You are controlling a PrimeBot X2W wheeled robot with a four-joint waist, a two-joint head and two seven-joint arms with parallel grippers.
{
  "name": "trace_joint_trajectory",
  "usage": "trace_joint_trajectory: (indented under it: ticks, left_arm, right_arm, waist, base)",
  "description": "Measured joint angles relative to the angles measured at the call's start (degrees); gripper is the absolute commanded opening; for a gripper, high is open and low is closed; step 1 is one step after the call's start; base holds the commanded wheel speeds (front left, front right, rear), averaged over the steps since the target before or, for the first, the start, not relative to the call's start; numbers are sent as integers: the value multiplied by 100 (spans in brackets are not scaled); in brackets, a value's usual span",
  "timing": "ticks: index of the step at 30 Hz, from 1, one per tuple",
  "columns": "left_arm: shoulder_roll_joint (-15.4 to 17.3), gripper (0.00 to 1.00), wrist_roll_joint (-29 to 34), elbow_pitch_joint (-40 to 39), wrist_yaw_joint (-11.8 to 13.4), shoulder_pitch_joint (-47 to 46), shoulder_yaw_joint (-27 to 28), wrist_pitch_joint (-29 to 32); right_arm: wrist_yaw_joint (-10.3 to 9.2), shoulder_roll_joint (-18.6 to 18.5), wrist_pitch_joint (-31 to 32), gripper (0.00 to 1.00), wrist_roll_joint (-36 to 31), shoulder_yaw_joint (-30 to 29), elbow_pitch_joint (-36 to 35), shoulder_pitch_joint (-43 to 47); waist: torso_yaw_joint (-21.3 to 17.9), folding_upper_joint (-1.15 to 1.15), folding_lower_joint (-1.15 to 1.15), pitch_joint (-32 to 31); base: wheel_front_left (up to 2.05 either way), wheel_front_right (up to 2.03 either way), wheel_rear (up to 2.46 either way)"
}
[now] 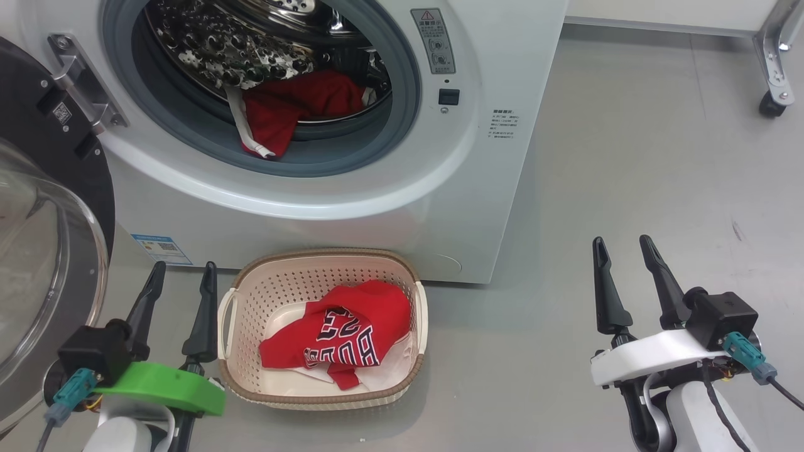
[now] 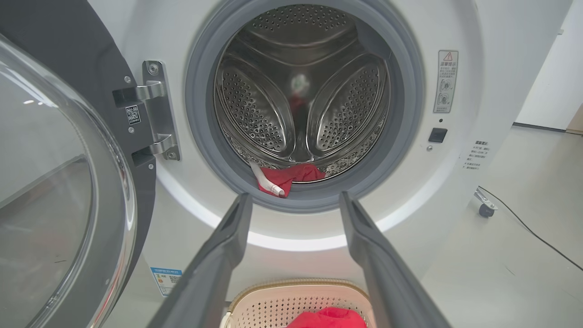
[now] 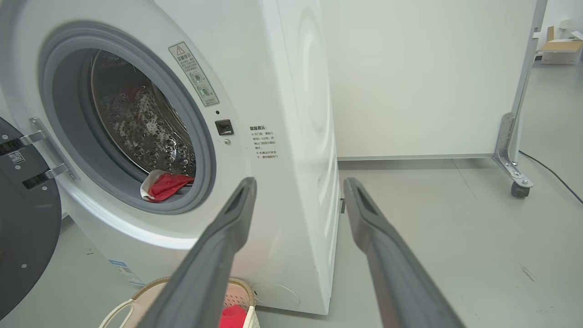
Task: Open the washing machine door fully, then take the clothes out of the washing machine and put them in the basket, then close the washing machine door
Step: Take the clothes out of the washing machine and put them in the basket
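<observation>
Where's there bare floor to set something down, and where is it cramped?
Free: grey floor right of the washing machine, out to the wheeled frame. Cramped: the basket before the machine, hemmed by the open door and left gripper.

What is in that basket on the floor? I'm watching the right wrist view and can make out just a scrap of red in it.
Observer: The head view looks down into the basket. A red garment with dark-and-white block lettering lies crumpled in it, on top of a white piece.
Operator: Nice. And where is the robot's other claw?
Observer: The left claw is low down, just left of the basket, open and holding nothing, with the open washing machine door on its other side.
</observation>
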Motion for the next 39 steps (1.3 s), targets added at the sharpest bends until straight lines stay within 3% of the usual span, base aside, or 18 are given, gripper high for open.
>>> trace_joint_trajectory:
  ticks: [21, 31, 39]
  left_arm:
    - [24, 100, 172, -124, -33, 9, 113, 0]
    - [232, 100, 187, -126, -46, -63, 69, 45]
    - [599, 100, 285, -118, -47, -704, 155, 430]
  right_arm:
    - [1, 2, 0, 100, -1, 193, -7, -7]
    - [1, 1, 0, 100, 36, 240, -213, -77]
    - [-4, -1, 0, 100, 202, 337, -427, -345]
  waist:
    - [-209, 0, 0, 263]
    - [-454, 0, 0, 762]
    - [-718, 0, 0, 1323]
  base:
    - [0, 0, 0]
    - [0, 0, 0]
    - [0, 0, 0]
